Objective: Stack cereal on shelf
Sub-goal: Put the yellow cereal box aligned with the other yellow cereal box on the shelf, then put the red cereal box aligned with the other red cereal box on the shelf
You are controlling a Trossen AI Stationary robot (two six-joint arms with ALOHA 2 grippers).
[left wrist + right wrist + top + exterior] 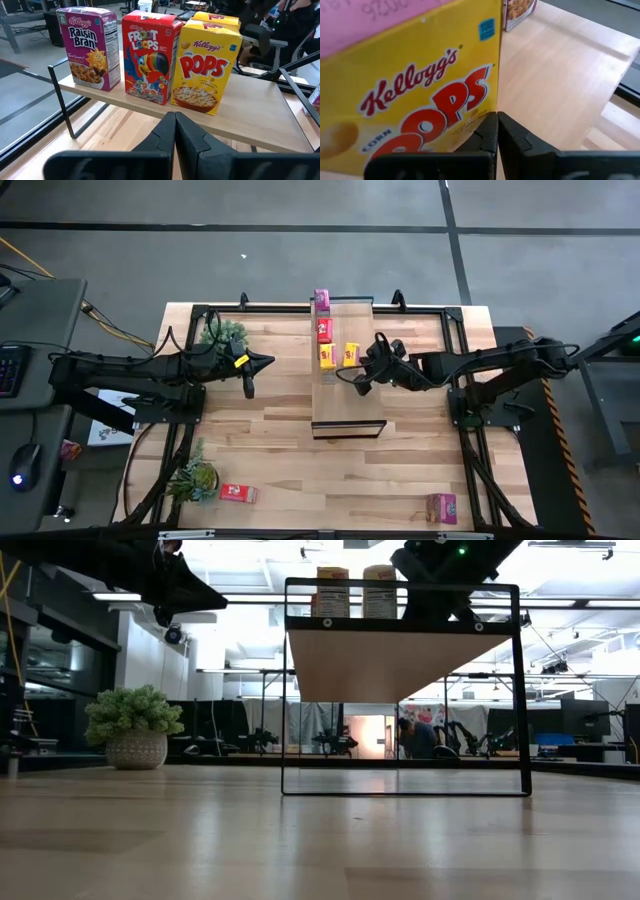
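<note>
The shelf (350,405) is a light-wood plank on a black frame at the table's middle. Several cereal boxes stand upright on its far end: a purple one (90,47), a red one (150,57), a yellow one (205,70) and a second yellow one (351,353) to its right. My right gripper (496,122) is shut, its tips by the second yellow box's (420,100) lower edge. My left gripper (175,125) (268,362) is shut and empty, left of the shelf. A red box (238,493) and a purple box (441,507) lie on the table near its front edge. My right gripper's shut fingertips (490,125) stand level beside the lower corner of the second yellow box's printed front (480,107). I cannot tell whether they touch it. The box stands upright on the shelf.
Two potted plants stand on the table's left side, one far (225,330) and one near (192,477). The shelf's near half (350,395) is bare. In the low view the shelf's frame (400,790) stands on the table, with the room behind it.
</note>
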